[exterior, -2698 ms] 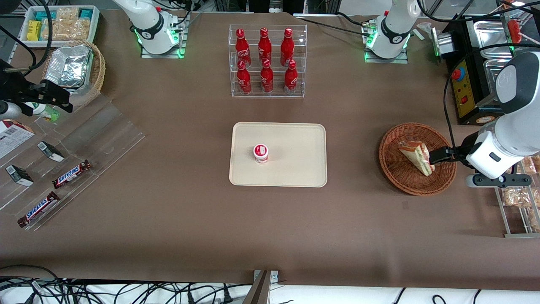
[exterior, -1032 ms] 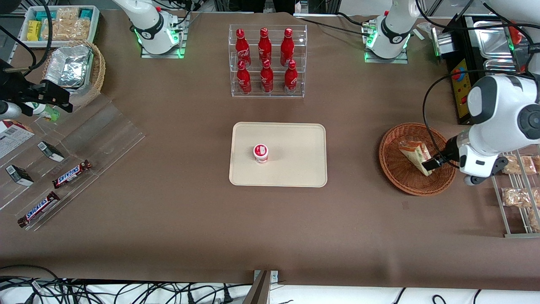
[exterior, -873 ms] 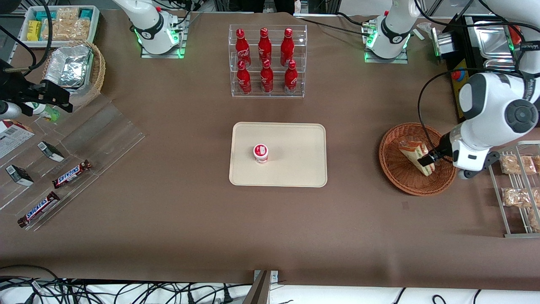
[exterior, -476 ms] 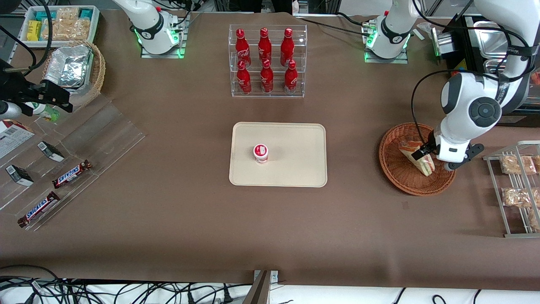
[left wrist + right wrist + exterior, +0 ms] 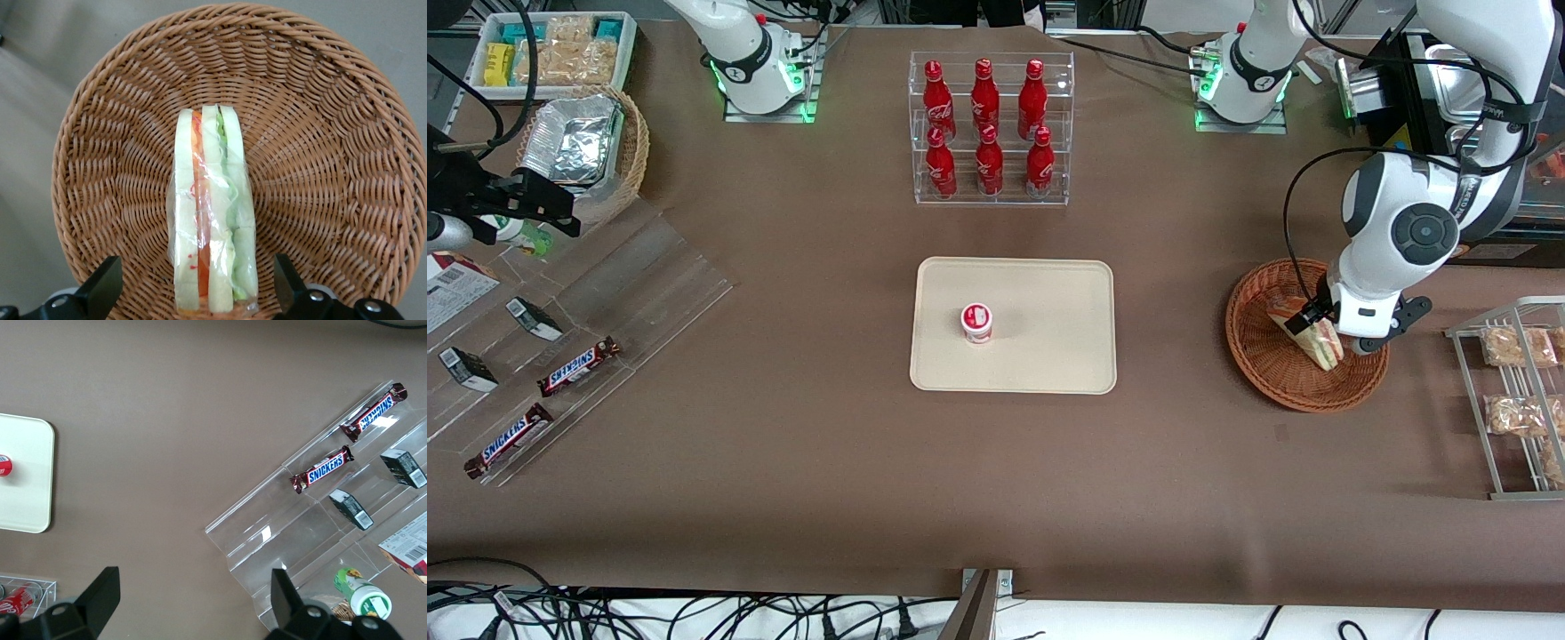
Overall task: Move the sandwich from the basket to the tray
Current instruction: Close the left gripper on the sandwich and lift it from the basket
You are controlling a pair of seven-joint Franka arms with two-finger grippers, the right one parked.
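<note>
The sandwich (image 5: 1307, 331), a wrapped white-bread wedge with orange and green filling, stands on edge in the round reddish-brown wicker basket (image 5: 1263, 356) toward the working arm's end of the table. In the left wrist view the sandwich (image 5: 212, 220) lies between my two fingertips (image 5: 103, 288), which stand wide apart and touch nothing. My left gripper (image 5: 1320, 327) hovers open over the sandwich's thick end, pointing down into the basket (image 5: 320, 133). The cream tray (image 5: 1049, 302) lies mid-table, holding a small red-and-white cup (image 5: 976, 322).
A clear rack of red bottles (image 5: 989, 129) stands farther from the front camera than the tray. A metal rack with snack bags (image 5: 1516, 391) sits beside the basket. An acrylic stepped rack with Snickers bars (image 5: 578, 364) lies toward the parked arm's end.
My left arm has swung down over the basket, turning the gripper from a sideways approach to pointing down over the sandwich. The sandwich has not moved.
</note>
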